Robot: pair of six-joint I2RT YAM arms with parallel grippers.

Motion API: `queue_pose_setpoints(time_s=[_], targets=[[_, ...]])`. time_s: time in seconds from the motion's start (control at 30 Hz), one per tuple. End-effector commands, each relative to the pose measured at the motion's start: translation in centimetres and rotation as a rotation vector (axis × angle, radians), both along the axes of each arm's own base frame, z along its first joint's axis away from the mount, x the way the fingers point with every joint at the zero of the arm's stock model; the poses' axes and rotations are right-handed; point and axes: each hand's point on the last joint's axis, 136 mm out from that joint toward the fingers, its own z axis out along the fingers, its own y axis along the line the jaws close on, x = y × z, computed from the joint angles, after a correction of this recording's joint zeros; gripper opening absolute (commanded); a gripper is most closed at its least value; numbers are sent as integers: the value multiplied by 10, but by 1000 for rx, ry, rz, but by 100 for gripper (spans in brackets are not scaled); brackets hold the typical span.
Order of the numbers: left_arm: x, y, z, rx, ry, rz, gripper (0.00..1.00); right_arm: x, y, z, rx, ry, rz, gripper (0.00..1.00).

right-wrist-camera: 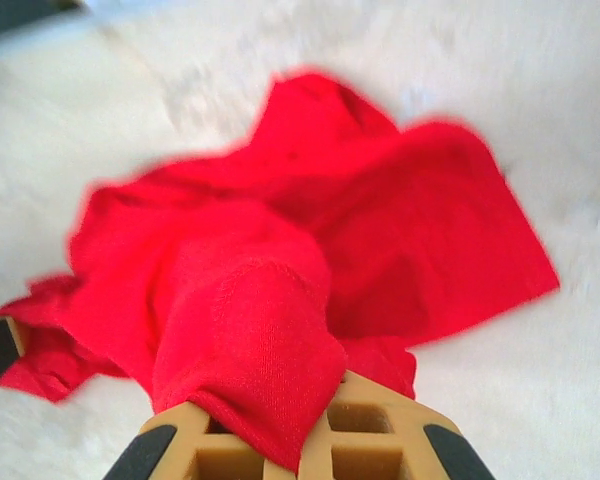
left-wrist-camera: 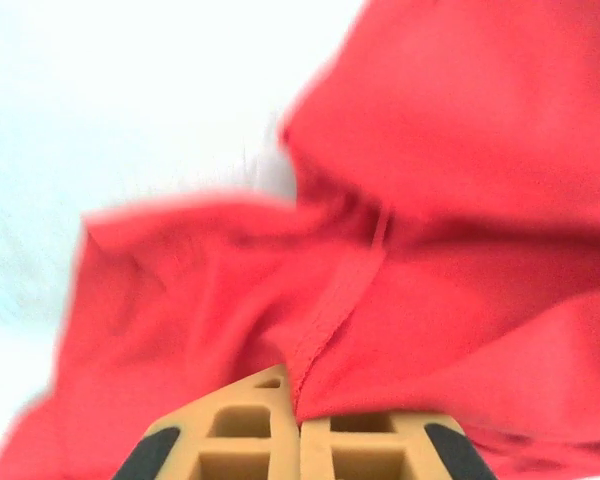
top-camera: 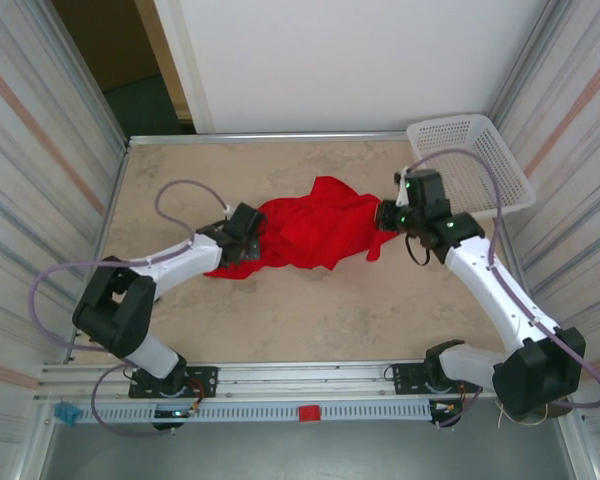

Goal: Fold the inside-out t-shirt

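Note:
The inside-out t-shirt (top-camera: 310,232) is a crumpled heap of bright red cloth in the middle of the table, stretched between both arms. My left gripper (top-camera: 248,232) is at its left edge; in the left wrist view the tan fingers (left-wrist-camera: 252,428) are shut together on a stitched hem of the t-shirt (left-wrist-camera: 360,280). My right gripper (top-camera: 385,218) is at the cloth's right edge. In the right wrist view a red fold of the t-shirt (right-wrist-camera: 245,340) drapes over and between the tan fingers (right-wrist-camera: 380,425), which are shut on it. No printed graphic shows.
A white mesh basket (top-camera: 470,160) sits tilted at the table's back right corner, close behind the right arm. Striped walls close in the left and right sides. Bare beige tabletop (top-camera: 320,320) lies in front of the cloth.

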Motion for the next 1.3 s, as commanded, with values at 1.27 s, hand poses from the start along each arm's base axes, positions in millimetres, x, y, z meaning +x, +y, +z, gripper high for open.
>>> queue_pose_setpoints(time_s=[1.27], targets=[[152,48,211,-287,-437,155,0,180,-53,59,168,-127,-244,0]])
